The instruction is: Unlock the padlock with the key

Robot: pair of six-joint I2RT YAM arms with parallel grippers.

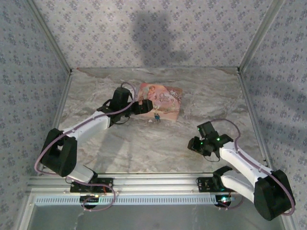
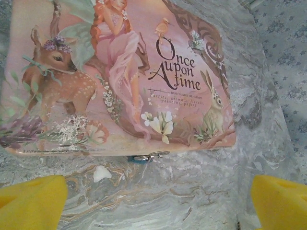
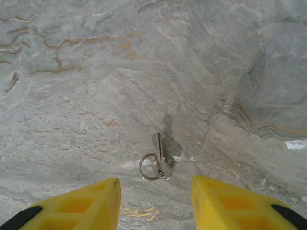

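Observation:
The padlock (image 2: 142, 157) is a tiny teal body with a silvery shackle, peeking out from under the near edge of the pink box (image 2: 124, 72). In the top view the padlock (image 1: 156, 116) hangs at the box's front edge. My left gripper (image 2: 158, 206) is open, its yellow fingertips (image 2: 31, 203) wide apart and short of the padlock. A small silver key (image 3: 159, 152) on a ring lies flat on the marble. My right gripper (image 3: 156, 201) hovers open just behind the key, which lies in line with the gap between its fingers.
The pink box (image 1: 160, 100) labelled "Once Upon a Time" lies at the back centre of the marble table (image 1: 158, 143). My left gripper (image 1: 144, 106) is at its left front corner. My right gripper (image 1: 195, 143) is at the right front. Patterned walls enclose the table.

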